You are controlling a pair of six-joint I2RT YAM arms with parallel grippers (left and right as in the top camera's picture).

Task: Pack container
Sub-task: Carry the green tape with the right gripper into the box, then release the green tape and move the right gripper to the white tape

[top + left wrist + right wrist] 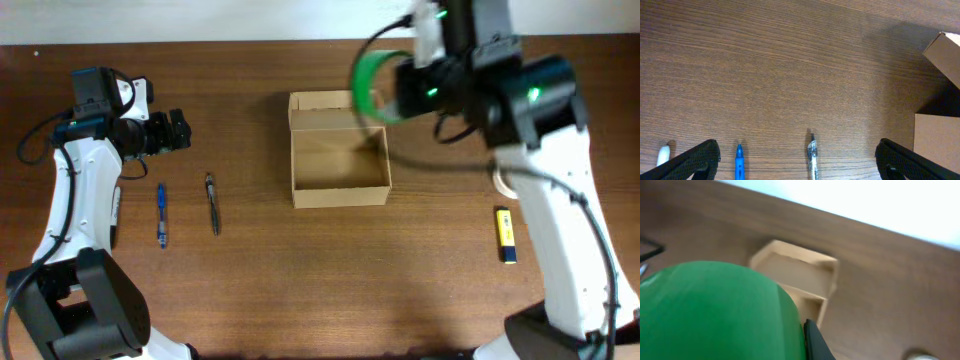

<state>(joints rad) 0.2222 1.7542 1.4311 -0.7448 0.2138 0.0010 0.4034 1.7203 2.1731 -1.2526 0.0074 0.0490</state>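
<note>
Cardboard box (338, 165), open and seemingly bare inside, mid-table, lid flap (330, 110) at the far side.

Right gripper (390, 93): clamped on a green roll (366, 82), held over the box's far right corner, above the flap's end rather than the cavity.

Left gripper (176, 131): fingers (695, 161) wide apart, holding nothing, well left of the box.

Risks, as judged: released where it hangs, the roll could strike the flap or the rim and bounce or roll off across the table. A light box may shift or tip if the roll or fingers catch its wall, since nothing steadies it.

Surroundings: blue pen (161, 215) and clear pen (212, 203) lie between the left arm and the box. A yellow item (507, 236) lies to the right. None blocks the drop. The flap is the only obstacle.
</note>
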